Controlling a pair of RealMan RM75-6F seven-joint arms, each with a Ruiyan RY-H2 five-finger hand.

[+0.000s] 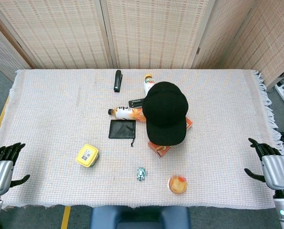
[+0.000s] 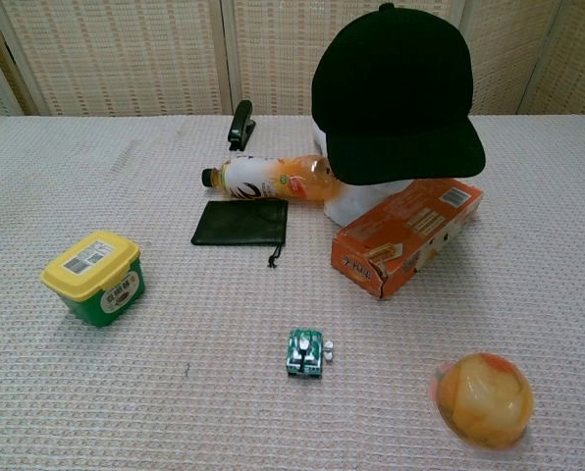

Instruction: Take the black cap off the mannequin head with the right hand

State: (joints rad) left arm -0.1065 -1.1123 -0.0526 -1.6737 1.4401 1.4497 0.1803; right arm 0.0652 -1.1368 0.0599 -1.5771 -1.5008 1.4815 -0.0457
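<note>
The black cap (image 1: 165,112) sits on the white mannequin head (image 2: 371,199) in the middle of the table, its brim pointing toward me. From the chest view the cap (image 2: 396,93) covers the top of the head, and only the lower white part shows. My right hand (image 1: 274,168) hovers at the table's front right corner, far from the cap, fingers apart and holding nothing. My left hand (image 1: 3,166) hangs at the front left corner, likewise empty with fingers spread. Neither hand shows in the chest view.
An orange carton (image 2: 407,234) lies against the head's right side. An orange drink bottle (image 2: 271,178) and a black pouch (image 2: 240,222) lie left of it. A yellow-lidded tub (image 2: 92,276), a small green toy (image 2: 305,352), a jelly cup (image 2: 482,398) and a black stapler (image 1: 117,80) stand around.
</note>
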